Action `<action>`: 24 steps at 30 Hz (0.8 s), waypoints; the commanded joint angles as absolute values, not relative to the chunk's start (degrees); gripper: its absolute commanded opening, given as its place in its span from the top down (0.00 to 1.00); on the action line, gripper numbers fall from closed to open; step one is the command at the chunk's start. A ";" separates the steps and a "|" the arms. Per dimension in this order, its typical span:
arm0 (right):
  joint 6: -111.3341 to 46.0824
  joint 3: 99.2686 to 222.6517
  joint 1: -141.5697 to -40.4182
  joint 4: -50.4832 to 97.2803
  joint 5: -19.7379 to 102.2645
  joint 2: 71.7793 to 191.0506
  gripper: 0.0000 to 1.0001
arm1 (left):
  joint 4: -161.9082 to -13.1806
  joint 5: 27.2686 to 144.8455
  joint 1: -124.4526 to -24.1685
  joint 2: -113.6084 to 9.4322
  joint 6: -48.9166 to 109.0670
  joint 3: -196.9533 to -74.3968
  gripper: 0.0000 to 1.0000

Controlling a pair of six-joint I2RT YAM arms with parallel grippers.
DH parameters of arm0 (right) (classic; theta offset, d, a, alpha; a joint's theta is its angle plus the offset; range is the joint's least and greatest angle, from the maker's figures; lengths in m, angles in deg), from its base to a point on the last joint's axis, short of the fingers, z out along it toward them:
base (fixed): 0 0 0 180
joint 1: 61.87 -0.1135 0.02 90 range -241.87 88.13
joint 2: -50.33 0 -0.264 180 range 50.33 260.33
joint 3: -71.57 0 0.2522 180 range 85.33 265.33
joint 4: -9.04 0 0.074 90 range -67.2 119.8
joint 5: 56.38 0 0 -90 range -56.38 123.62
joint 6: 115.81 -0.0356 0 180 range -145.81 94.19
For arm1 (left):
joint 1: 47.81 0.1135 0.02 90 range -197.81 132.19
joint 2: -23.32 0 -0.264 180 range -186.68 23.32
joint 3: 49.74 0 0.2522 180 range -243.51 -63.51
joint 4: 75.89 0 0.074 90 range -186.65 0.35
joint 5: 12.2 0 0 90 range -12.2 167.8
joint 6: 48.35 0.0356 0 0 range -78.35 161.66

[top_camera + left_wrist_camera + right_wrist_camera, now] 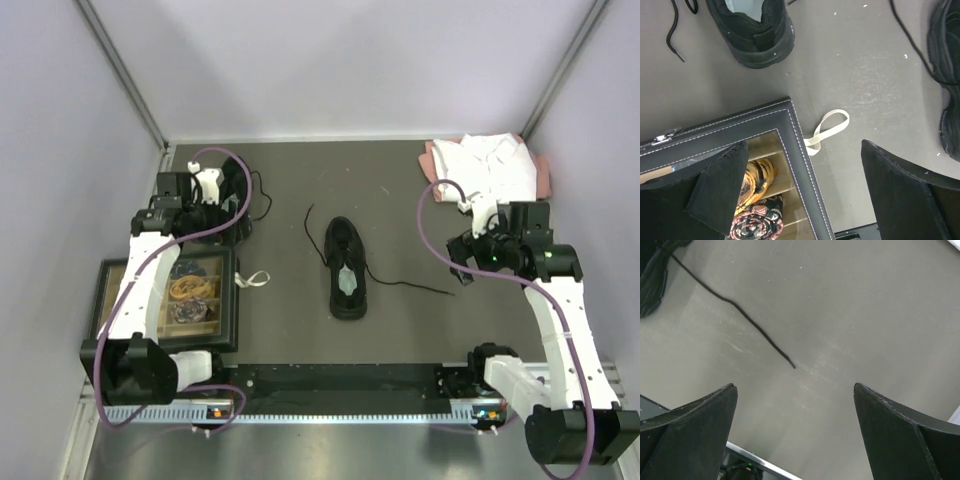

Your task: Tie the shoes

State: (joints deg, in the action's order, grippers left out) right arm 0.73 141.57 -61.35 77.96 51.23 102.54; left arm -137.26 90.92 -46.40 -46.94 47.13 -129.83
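One black shoe (347,268) with a pale grey insole lies mid-table, heel toward me. One of its laces (410,284) trails right and the other runs up to the left. The second black shoe (238,205) lies at the far left, partly hidden by my left arm. Its heel (754,35) shows in the left wrist view. My left gripper (228,225) (804,144) is open and empty, held above the box corner. My right gripper (465,268) (795,387) is open and empty, well above the lace tip (791,365).
A black glass-lidded box (230,300) (715,130) with rolled cloths sits at the near left. A cream ribbon loop (255,279) (832,125) lies beside it. A folded white shirt (490,165) on a pink cloth lies at the far right corner. Walls close in the sides and back.
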 commanded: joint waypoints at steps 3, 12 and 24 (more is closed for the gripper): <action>8.19 143.77 -61.60 78.61 54.63 102.36 0.01 | -134.56 87.13 -49.98 -49.01 47.37 -133.81 0.02; 15.50 141.40 -61.60 80.37 57.27 104.39 0.01 | -127.54 83.07 -61.60 -59.81 40.09 -135.84 0.12; 17.61 135.08 -68.19 77.39 50.68 104.47 0.01 | -119.27 75.26 -74.61 -81.70 30.23 -142.68 0.35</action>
